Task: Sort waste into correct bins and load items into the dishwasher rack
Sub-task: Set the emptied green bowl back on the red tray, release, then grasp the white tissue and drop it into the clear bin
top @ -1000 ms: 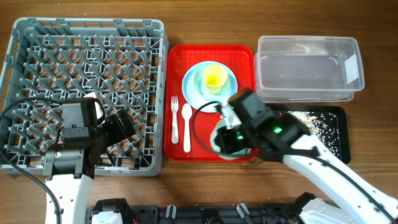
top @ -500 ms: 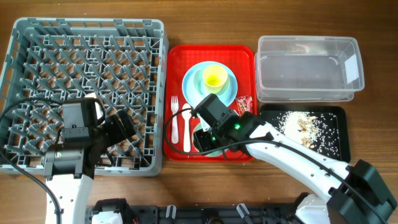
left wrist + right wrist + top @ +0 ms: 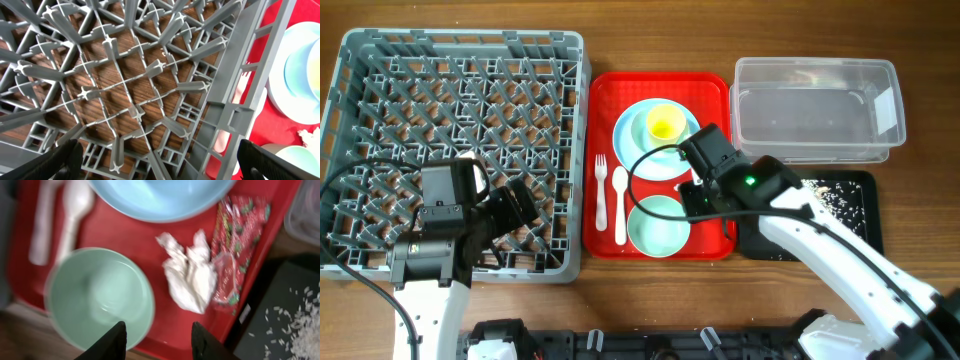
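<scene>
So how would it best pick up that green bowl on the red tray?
By the rim, coming straight down from above. The mint-green bowl sits upright and empty on the red tray, so its thin wall can likely be pinched from inside and outside. Its round body looks too wide to span whole.

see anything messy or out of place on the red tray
Yes: a crumpled white wad and a red-and-white wrapper lie loose on the red tray at its right side, beside the mint-green bowl. It is waste among the dishes, not yet binned.
</scene>
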Action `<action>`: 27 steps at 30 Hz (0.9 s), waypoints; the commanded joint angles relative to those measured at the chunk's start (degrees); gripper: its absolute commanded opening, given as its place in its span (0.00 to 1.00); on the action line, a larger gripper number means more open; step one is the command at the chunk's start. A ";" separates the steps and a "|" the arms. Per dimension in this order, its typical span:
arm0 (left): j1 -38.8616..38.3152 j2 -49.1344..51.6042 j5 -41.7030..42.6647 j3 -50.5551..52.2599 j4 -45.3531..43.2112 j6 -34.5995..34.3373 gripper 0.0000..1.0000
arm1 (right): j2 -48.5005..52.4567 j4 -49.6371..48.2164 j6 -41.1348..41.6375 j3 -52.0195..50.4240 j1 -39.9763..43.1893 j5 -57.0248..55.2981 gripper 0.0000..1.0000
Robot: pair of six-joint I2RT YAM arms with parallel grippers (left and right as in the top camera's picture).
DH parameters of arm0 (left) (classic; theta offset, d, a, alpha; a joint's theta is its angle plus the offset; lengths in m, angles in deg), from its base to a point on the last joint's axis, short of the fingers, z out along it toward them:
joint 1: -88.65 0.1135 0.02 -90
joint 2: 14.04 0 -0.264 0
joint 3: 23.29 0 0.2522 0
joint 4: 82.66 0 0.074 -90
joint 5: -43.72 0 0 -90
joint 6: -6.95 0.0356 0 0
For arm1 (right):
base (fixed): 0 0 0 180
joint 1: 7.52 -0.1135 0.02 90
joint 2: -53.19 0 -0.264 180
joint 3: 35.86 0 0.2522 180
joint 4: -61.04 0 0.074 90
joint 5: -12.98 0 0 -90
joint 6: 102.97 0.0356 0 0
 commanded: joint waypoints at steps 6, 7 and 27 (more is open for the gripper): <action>0.52 -0.46 0.28 -0.68 0.04 -0.11 1.00 | 9.86 -9.73 -0.48 -7.87 1.73 -1.86 0.45; 0.52 -0.46 0.28 -0.68 0.04 -0.11 1.00 | 10.86 -10.54 -0.44 -7.87 1.73 -1.86 0.46; 0.52 -0.46 0.31 -0.68 0.74 -0.13 1.00 | 1.62 -7.08 -3.02 13.16 13.33 -18.97 0.04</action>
